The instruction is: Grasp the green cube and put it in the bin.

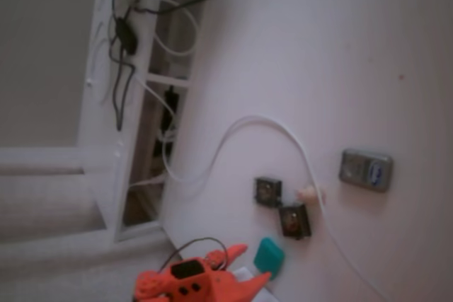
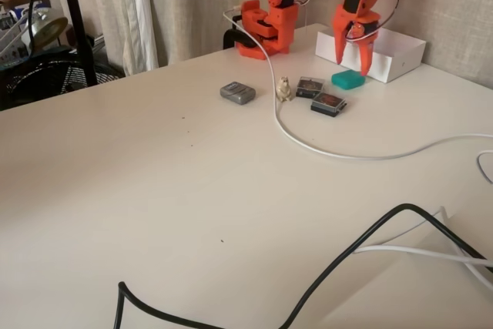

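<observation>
The green cube [image 2: 348, 78] is a small teal block lying on the white table just in front of the white bin [image 2: 385, 52], a low open box at the back right. My orange gripper [image 2: 352, 65] hangs open right above the cube, fingers pointing down, with nothing between them. In the other fixed view the green cube [image 1: 270, 257] sits at the bottom edge, just right of the gripper [image 1: 255, 263], whose two orange fingers are spread apart.
Two dark square pieces [image 2: 310, 87] [image 2: 329, 103] lie just left of the cube, next to a small beige figurine [image 2: 284, 88] and a grey device [image 2: 237, 92]. A white cable [image 2: 308, 140] curves across the table, and a black cable [image 2: 347, 252] runs along the front.
</observation>
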Controlling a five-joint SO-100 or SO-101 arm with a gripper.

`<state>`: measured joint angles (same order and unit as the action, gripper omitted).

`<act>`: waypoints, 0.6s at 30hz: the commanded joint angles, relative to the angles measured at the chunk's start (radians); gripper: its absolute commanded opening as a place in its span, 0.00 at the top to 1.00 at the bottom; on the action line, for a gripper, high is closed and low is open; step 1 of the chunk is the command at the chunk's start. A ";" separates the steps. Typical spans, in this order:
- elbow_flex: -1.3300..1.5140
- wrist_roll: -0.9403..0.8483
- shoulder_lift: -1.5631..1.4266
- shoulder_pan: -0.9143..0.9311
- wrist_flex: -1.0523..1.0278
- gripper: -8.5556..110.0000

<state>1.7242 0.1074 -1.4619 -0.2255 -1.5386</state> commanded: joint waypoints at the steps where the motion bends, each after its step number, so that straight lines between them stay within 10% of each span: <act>1: 0.017 -0.011 0.005 0.015 0.031 0.69; 18: 0.091 -0.041 0.080 0.021 0.141 0.69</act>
<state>1.8055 0.0798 -1.3806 -0.1979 -1.4143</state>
